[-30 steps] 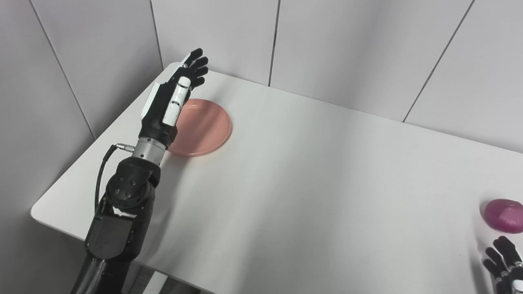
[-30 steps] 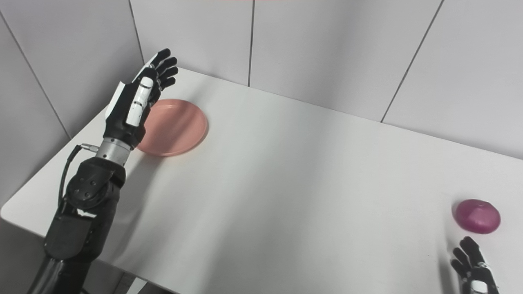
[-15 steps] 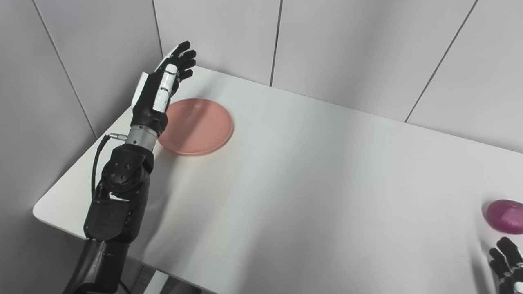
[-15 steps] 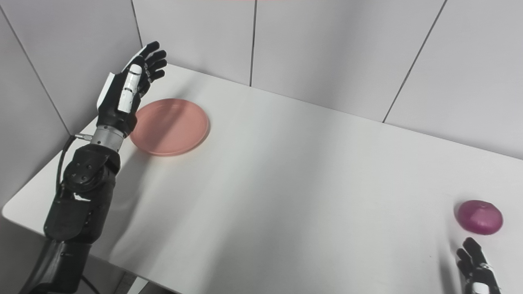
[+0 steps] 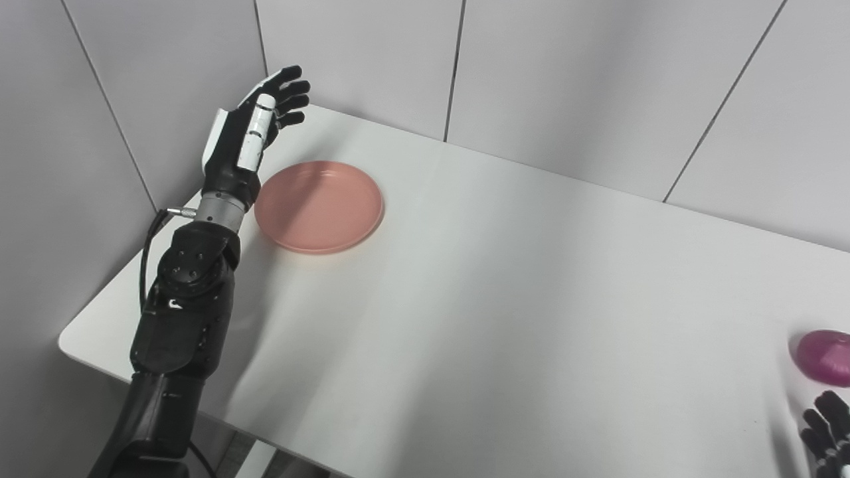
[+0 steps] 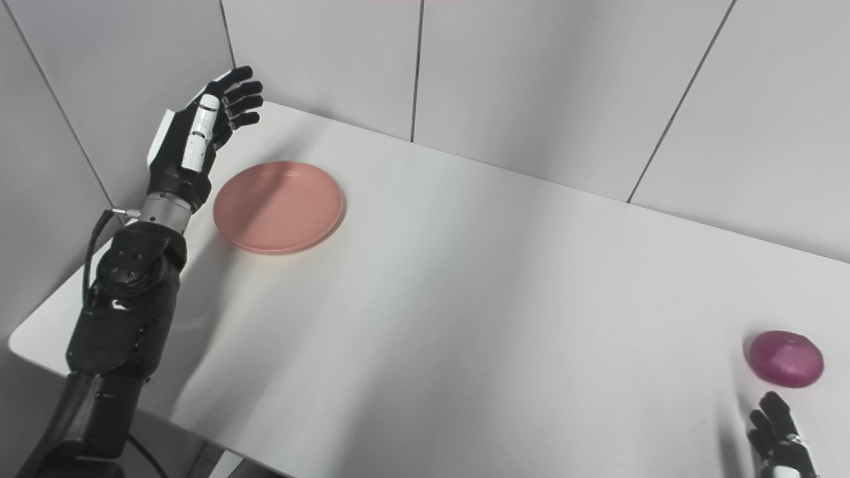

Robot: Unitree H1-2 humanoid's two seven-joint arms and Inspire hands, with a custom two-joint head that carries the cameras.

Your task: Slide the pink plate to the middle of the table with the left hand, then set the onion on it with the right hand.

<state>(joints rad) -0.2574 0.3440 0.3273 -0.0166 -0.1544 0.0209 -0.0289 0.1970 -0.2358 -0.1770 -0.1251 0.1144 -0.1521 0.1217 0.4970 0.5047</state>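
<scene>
- While my left hand (image 5: 249, 143) hovers spread and empty just left of the pink plate (image 5: 319, 206), that plate sits near the desk's (image 5: 505, 292) far-left corner.
- Onion (image 6: 786, 358) lies at the right edge; my right hand (image 6: 777, 438) is near it, fingers apart.

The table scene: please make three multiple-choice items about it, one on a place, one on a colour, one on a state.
1. Where does the onion lie?
A. on the plate
B. near the table's right edge
C. in the left hand

2. What colour is the plate?
A. pink
B. blue
C. green

3. How is the left hand?
A. shut on the plate
B. shut on the onion
C. open, holding nothing

Answers:
1 B: it rests on the bare table at the right, just beyond the right hand.
2 A: it is plainly pink against the white top.
3 C: the fingers are spread, beside the plate's left rim.
</scene>
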